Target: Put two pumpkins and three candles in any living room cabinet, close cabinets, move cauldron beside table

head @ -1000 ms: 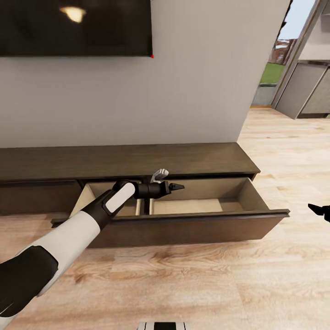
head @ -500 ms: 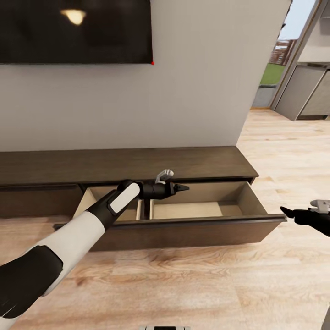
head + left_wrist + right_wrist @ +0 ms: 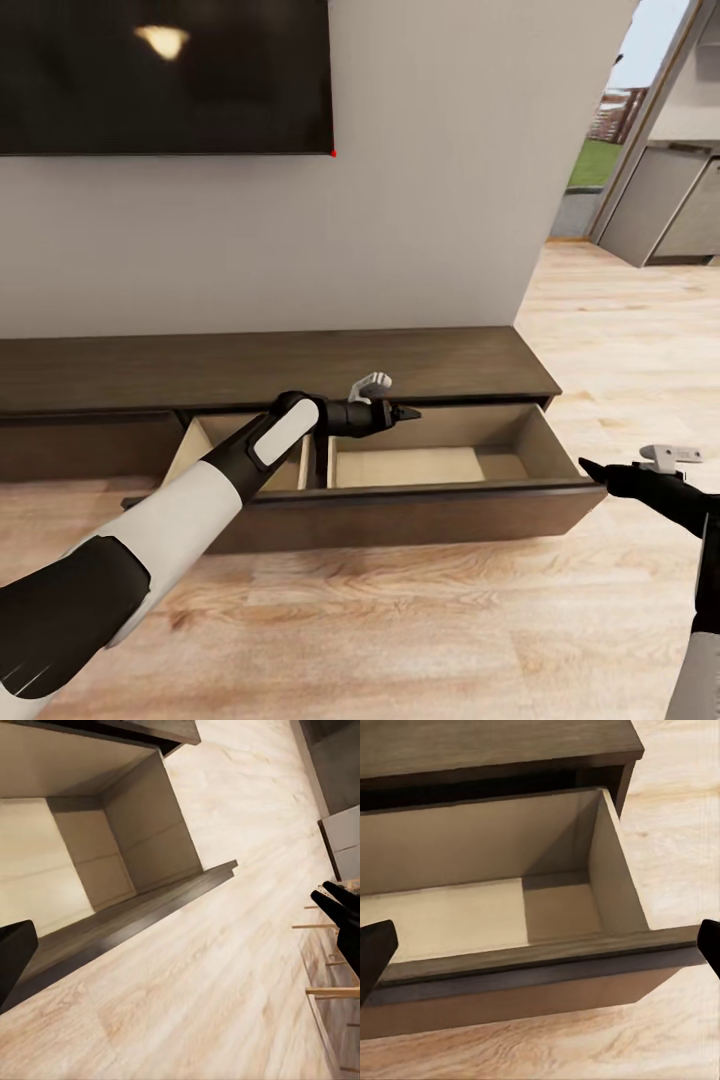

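The long dark brown cabinet stands against the wall with its wide drawer pulled out. The drawer's pale beige inside holds nothing that I can see. My left gripper hovers over the middle of the drawer, pointing right, open and empty; one of its fingertips shows in the left wrist view. My right gripper sits just off the drawer's right front corner, open and empty, its fingertips wide apart. The pumpkins, candles and cauldron are out of view.
A black TV hangs on the wall above the cabinet. Light wood floor stretches in front of the drawer. At the far right an opening leads to grey kitchen units.
My right gripper has come in from the right edge to the drawer's right front corner. The left gripper edged slightly right. The camera shifted a little, lowering the cabinet in the picture.
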